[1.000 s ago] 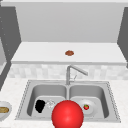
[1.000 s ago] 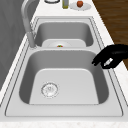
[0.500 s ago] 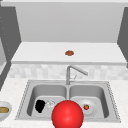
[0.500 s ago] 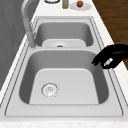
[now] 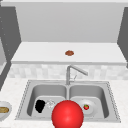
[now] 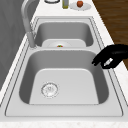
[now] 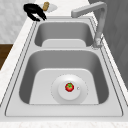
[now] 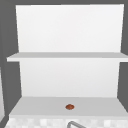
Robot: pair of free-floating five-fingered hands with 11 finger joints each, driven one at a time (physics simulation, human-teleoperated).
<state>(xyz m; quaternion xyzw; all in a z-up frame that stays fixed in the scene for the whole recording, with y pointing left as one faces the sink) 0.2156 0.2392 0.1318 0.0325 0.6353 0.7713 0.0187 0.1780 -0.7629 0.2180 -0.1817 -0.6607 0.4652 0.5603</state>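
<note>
One hand logged: left hand (image 5: 40,106) above front edge of sink (image 6: 65,47), left basin | fingers curled, gripping nothing | drain (image 6: 50,89) well apart | advice: keep fingertips clear of rim.

There is 1 sink (image 5: 112,100) with 2 basins and 1 faucet (image 5: 71,72). I count 1 black hand (image 5: 40,106), 1 red ball (image 5: 67,115), 1 plate (image 7: 81,96) carrying 1 tomato (image 7: 69,87), and 2 shelves, the lower shelf (image 8: 37,106) bearing 1 small brown thing (image 8: 69,107).

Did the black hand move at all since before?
No. The left hand hangs at the same spot over the front rim of the left basin, just as far from the drain.
</note>
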